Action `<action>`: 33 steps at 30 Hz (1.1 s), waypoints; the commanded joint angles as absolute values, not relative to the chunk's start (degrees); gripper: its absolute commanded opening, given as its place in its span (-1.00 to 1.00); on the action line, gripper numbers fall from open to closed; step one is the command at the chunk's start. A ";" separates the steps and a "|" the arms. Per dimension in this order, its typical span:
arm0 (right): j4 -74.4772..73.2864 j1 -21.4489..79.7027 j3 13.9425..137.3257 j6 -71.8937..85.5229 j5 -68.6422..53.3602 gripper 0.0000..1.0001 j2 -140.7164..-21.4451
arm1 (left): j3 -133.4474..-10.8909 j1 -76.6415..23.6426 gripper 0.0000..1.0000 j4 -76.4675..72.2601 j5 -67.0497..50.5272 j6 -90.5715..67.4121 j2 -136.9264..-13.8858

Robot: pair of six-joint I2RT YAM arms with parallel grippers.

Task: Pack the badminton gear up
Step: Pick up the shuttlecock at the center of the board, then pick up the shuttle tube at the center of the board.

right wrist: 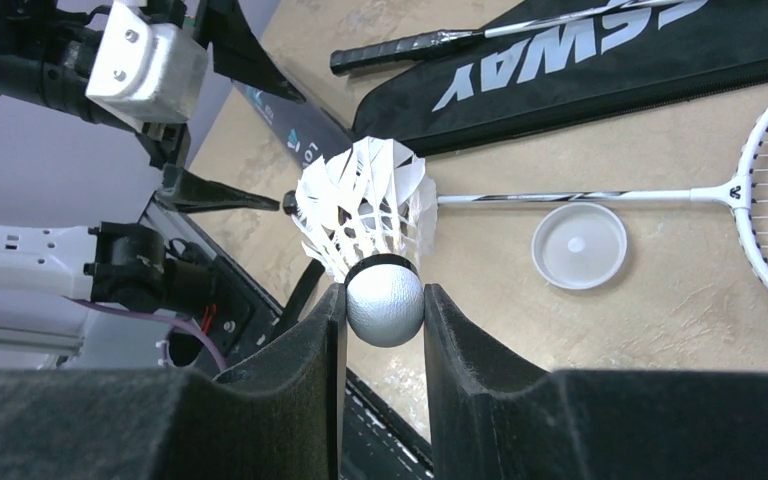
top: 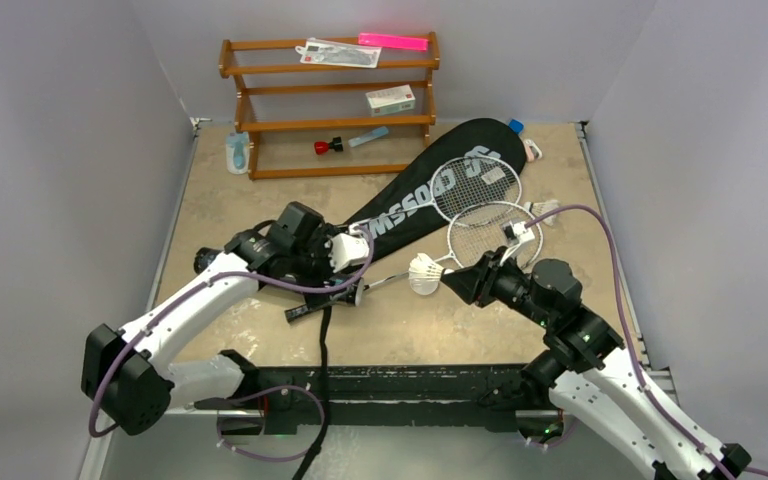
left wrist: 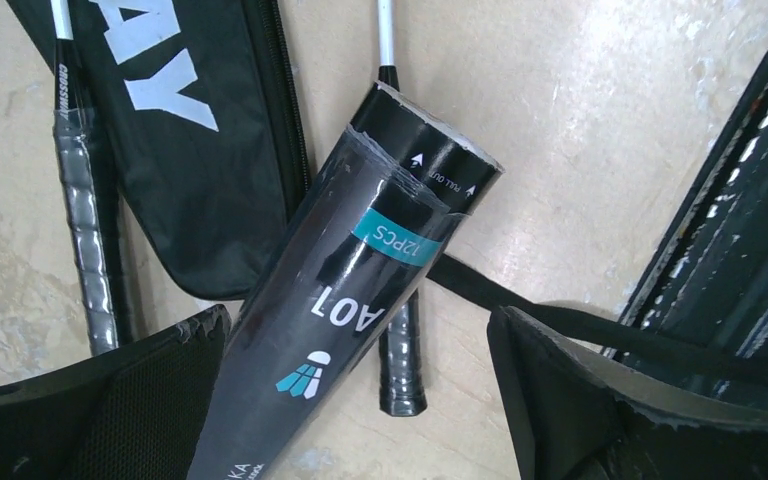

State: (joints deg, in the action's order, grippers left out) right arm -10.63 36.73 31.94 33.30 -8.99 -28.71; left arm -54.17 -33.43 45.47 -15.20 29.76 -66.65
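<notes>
The right gripper [right wrist: 385, 300] is clenched on the shuttlecock [right wrist: 370, 215]. It pinches the rounded white cork, and the white feathers fan out above the tabletop [right wrist: 660, 330]. The left gripper [left wrist: 355, 320] is spread wide and holds nothing. The dark tube [left wrist: 360, 250] lies between its fingers, slanted across a racket handle [left wrist: 402, 360]. The black bag [top: 430, 185] stretches diagonally mid-tabletop. One racket [top: 475, 185] has its head by the bag's wide end, and a second racket [top: 490, 235] lies just beside it. A clear round cap [right wrist: 579, 245] sits close beside a racket shaft.
</notes>
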 commanded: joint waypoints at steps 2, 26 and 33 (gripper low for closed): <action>-10.98 36.74 34.28 32.76 -10.57 -0.64 -27.20 | -54.56 -35.49 0.98 43.19 -10.30 35.14 -68.71; -9.08 36.78 31.33 32.95 -12.24 -0.65 -26.65 | -50.08 -42.69 0.75 34.41 -5.31 33.83 -82.44; -7.73 36.76 29.66 32.56 -14.15 -0.66 -28.08 | -52.09 -42.94 -0.05 34.79 -9.42 34.52 -77.76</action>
State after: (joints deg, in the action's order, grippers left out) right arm -10.52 36.73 30.61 33.36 -11.75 -27.05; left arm -49.67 -42.57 35.22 -5.21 34.11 -82.37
